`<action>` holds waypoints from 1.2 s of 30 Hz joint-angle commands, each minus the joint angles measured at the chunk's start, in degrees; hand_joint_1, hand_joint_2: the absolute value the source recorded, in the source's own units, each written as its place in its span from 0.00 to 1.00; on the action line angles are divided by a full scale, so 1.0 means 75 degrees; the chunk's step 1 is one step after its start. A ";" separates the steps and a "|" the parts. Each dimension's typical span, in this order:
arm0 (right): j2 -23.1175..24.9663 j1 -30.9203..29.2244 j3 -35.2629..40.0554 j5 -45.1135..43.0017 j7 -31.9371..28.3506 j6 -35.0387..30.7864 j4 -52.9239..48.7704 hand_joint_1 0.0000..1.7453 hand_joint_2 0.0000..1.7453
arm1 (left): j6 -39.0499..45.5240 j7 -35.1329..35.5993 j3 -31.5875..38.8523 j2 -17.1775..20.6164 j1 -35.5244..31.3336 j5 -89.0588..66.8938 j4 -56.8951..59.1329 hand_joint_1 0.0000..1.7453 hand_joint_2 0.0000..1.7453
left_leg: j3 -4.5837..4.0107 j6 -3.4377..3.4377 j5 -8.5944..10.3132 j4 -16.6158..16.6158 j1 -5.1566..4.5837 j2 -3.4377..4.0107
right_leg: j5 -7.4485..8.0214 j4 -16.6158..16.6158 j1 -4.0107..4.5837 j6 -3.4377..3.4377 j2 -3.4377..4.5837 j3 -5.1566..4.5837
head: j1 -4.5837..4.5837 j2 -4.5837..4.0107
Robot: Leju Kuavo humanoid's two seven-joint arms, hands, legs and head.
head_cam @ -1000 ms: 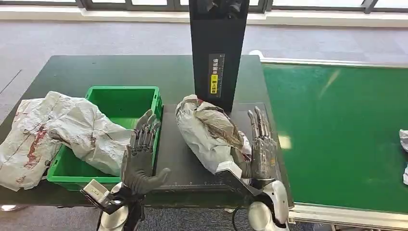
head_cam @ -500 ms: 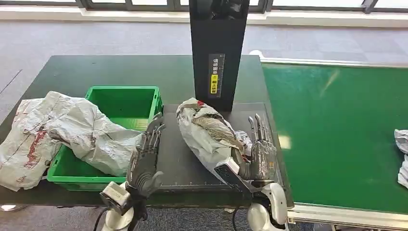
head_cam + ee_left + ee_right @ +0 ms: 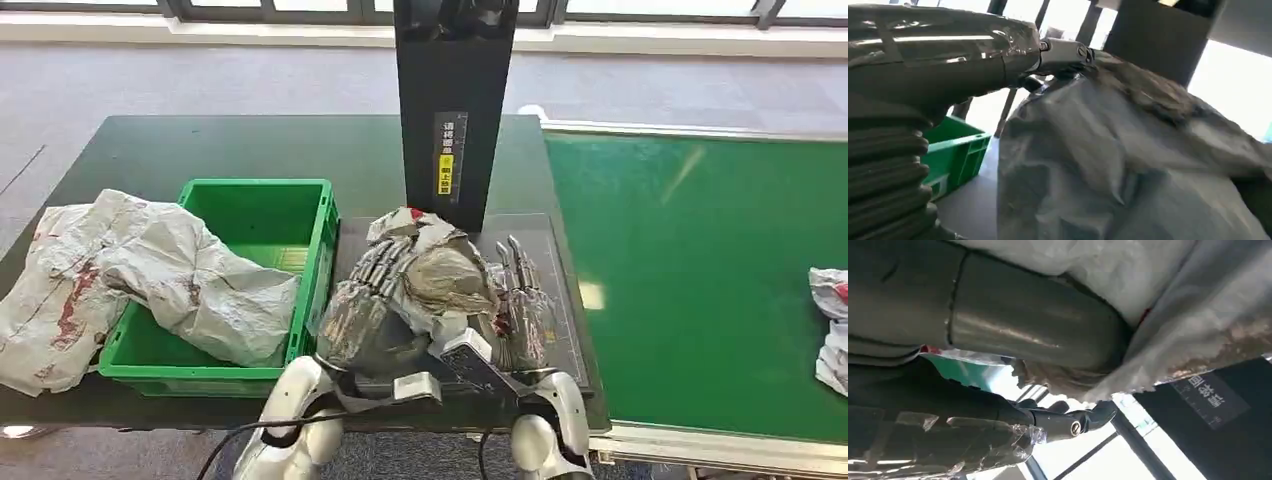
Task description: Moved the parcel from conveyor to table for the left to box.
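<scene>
The parcel [image 3: 445, 272], a crumpled grey-white bag, lies on the black mat [image 3: 352, 245] on the table in front of the black column. My left hand [image 3: 362, 305] rests against the parcel's left side with its fingers stretched up over it. In the left wrist view one finger [image 3: 1063, 52] lies straight across the top of the parcel [image 3: 1128, 165]. My right hand [image 3: 520, 310] stands along the parcel's right side with its fingers straight. In the right wrist view its thumb [image 3: 1023, 325] presses the parcel [image 3: 1198, 315], while the darker fingers [image 3: 1048, 425] stay apart from it.
A green crate [image 3: 258, 184] stands left of the mat, with a big crumpled white bag [image 3: 150, 270] draped over its left rim. The black column [image 3: 455, 100] rises just behind the parcel. The green conveyor [image 3: 700, 270] runs on the right and carries another bag [image 3: 830, 325] at the frame's edge.
My left hand has swung right from beside the crate onto the parcel's left side. The parcel has bunched up slightly between the hands. The bag on the conveyor has crept further in.
</scene>
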 commanded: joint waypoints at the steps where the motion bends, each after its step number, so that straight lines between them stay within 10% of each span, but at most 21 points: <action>1: 0.0022 -0.0385 0.0118 -0.0152 -0.0114 0.0130 0.0785 0.00 0.00 | 0.0469 0.1191 -0.0747 -0.0173 -0.1821 -0.1370 0.2541 0.00 1.00 | 0.0005 0.0002 0.0007 -0.0005 0.0003 -0.0017 | 0.0005 -0.0008 0.0003 -0.0002 -0.0016 0.0013 | 0.0003 0.0002; 2: -0.0003 -0.0209 0.0192 -0.0198 -0.0189 0.0142 0.0589 0.00 0.00 | 0.0824 0.2534 -0.0969 -0.0021 -0.2281 -0.2673 0.3132 0.00 1.00 | 0.0010 0.0004 0.0011 -0.0011 0.0005 -0.0018 | 0.0011 -0.0016 0.0007 -0.0007 -0.0017 0.0023 | -0.0003 0.0000; 13: -0.0083 0.0137 0.0493 -0.0217 -0.0189 0.0192 0.0164 0.00 0.00 | 0.1533 0.3338 -0.1789 0.0069 -0.3437 -0.2673 0.5041 0.07 1.00 | 0.0008 0.0000 0.0006 -0.0002 0.0005 0.0002 | 0.0012 -0.0005 0.0007 -0.0015 0.0001 0.0004 | 0.0000 0.0003; 14: -0.0091 0.0125 0.0483 -0.0225 -0.0189 0.0187 0.0170 0.00 0.00 | 0.1625 0.3392 -0.1884 0.0113 -0.3369 -0.2673 0.4944 1.00 1.00 | 0.0017 0.0000 0.0003 -0.0004 0.0015 0.0003 | 0.0012 -0.0014 0.0020 -0.0018 0.0004 0.0017 | -0.0003 0.0000; 36: -0.0106 0.0585 0.0571 -0.0443 -0.0403 0.0019 -0.0496 0.00 0.00 | 0.1632 0.5212 -0.3473 0.1631 -0.2827 -0.2673 0.1491 1.00 1.00 | 0.0010 -0.0003 -0.0004 -0.0003 0.0009 0.0030 | 0.0009 -0.0001 0.0011 -0.0022 0.0033 -0.0001 | -0.0006 0.0003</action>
